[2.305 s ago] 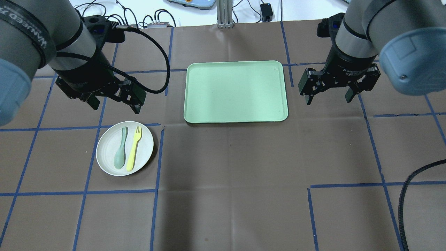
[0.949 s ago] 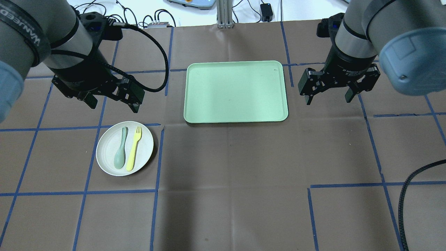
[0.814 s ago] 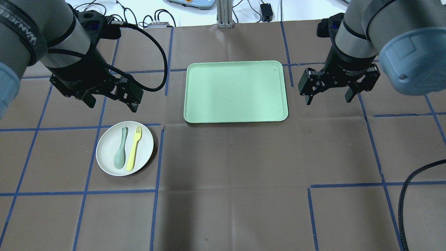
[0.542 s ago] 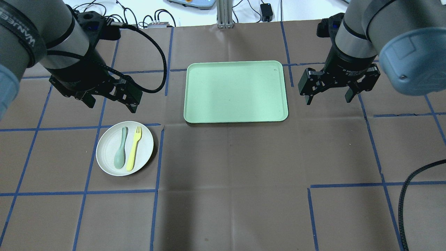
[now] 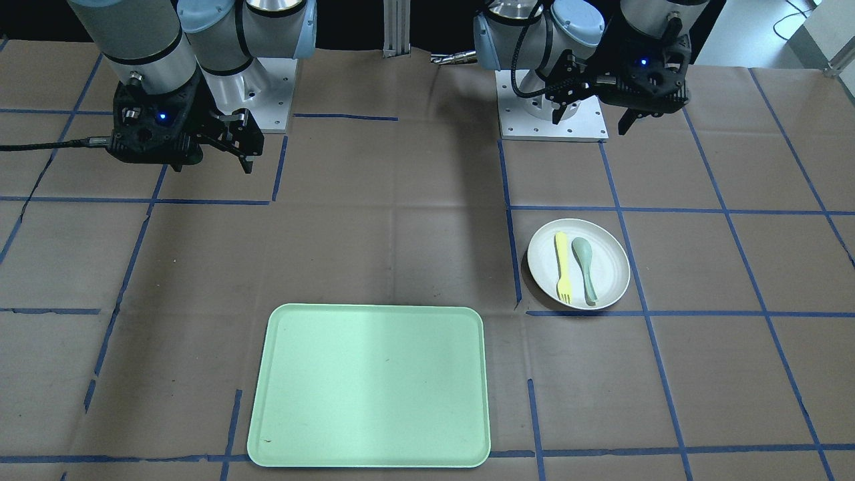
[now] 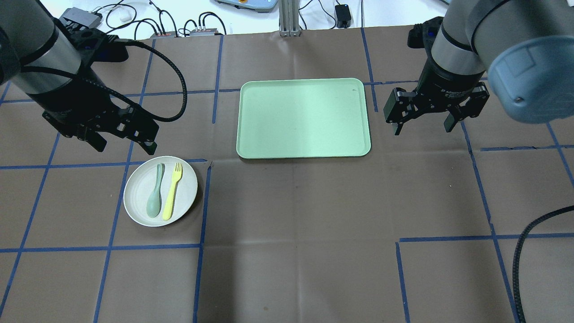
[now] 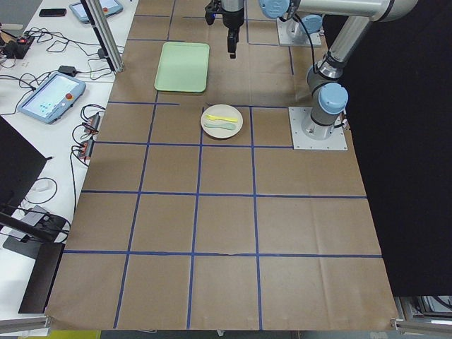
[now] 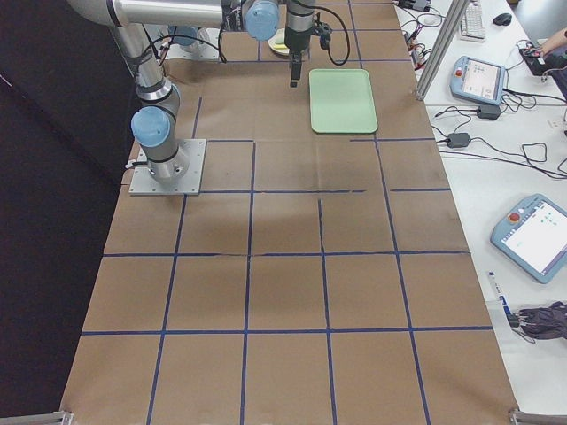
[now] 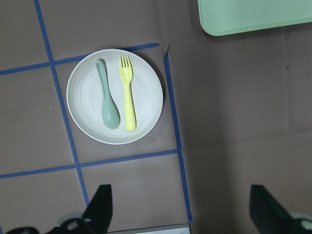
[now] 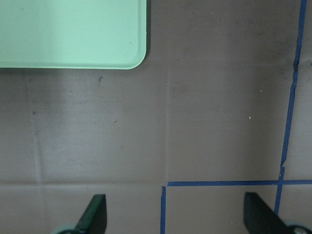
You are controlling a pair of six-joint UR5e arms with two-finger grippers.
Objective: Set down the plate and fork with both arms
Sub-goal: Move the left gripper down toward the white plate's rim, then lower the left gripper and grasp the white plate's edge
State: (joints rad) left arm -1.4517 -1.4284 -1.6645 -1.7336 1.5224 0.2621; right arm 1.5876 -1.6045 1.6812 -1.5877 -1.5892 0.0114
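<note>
**Both end effectors open and empty-handed above the surface; plate and fork lay apart from the tray**

The left end effector (image 6: 125, 146) hung raised over the surface (image 6: 291, 224) with its two fingers (image 9: 100, 207) spread wide and nothing between them. In its wrist view the plate (image 9: 83, 105) lay ahead of the fingers, not between them, and nothing touched it. The right end effector (image 6: 422, 128) was likewise spread wide and held nothing, poised above bare brown surface on the robot's side of the tray. Its own camera caught only one rounded corner of the tray (image 10: 73, 34) and blue tape lines (image 10: 222, 184).

The round off-white plate (image 6: 136, 193) sat flat on the robot's left side of the surface, inside a square of blue tape, nearer the robot than the tray and well apart from it. The pale-yellow fork (image 6: 171, 193) lay on the plate, tines pointing away from the robot. A grey-green spoon (image 6: 154, 197) lay just beside it on its left, roughly parallel, bowl end toward the robot. The mint-green rectangular tray rested flat near the middle of the surface, between the two arms.
</note>
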